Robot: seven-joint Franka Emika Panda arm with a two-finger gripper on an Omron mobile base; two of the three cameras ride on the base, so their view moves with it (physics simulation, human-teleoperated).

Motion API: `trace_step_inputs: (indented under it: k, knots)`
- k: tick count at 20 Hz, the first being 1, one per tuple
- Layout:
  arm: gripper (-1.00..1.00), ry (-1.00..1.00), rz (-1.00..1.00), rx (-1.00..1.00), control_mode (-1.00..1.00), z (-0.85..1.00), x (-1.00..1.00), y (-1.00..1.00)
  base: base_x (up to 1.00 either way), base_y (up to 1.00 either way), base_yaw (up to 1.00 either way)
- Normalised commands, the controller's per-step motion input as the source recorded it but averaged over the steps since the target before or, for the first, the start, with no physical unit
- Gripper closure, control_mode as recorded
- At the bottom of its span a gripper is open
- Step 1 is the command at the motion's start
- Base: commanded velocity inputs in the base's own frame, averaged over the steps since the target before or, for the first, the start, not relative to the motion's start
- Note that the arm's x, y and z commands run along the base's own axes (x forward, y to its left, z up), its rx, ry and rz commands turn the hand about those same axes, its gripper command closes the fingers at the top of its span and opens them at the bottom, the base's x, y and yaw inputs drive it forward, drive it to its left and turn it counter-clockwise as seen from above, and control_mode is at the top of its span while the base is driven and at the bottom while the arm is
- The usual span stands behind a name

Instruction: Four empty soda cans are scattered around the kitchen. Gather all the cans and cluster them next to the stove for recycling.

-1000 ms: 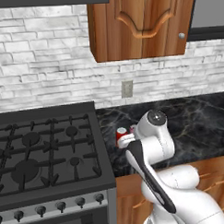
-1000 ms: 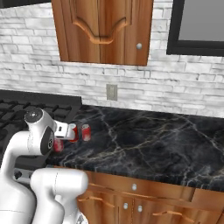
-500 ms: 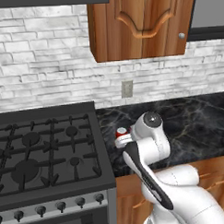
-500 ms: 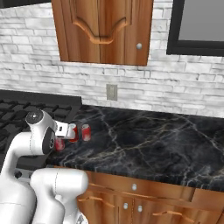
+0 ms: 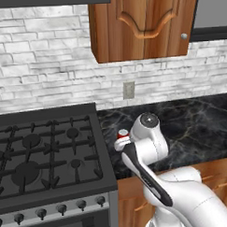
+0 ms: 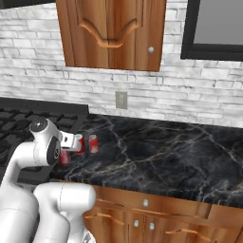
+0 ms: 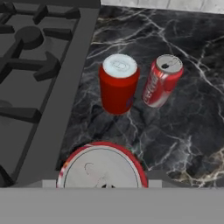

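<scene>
Hand (image 6: 66,151) closed around third can (image 7: 101,168), grip width unchanged, drifted slightly toward stove (image 7: 35,65) over last second. Plain red can (image 7: 118,85) and marked can (image 7: 161,81) stand on counter (image 7: 175,131) beside stove edge. Likely set-down imminent; fourth can still to fetch.

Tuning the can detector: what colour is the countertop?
Black marble countertop with pale veins; hand view.

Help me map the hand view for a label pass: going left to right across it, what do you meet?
stove → plain red soda can → marked soda can, both upright on the black marble counter. A third can sits close below.
</scene>
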Motion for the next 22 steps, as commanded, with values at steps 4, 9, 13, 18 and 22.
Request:
trace_step_inputs:
  k: [4,9,13,18,22]
  knots:
    - [-1.00,-0.01,0.00,0.00,-1.00,-0.41,0.00,0.00,0.00,0.00,0.00]
    - [-1.00,-0.09,0.00,0.00,-1.00,-0.27,0.00,-0.16,0.00,0.00,0.00]
    - [-1.00,-0.09,0.00,0.00,-1.00,-0.05,0.00,-0.14,0.00,0.00,0.00]
    - [-1.00,-0.10,0.00,0.01,-1.00,0.01,0.00,-0.08,0.00,0.00,0.00]
    - [-1.00,-0.03,0.01,0.12,-1.00,0.24,-0.04,0.00,0.00,0.00,0.00]
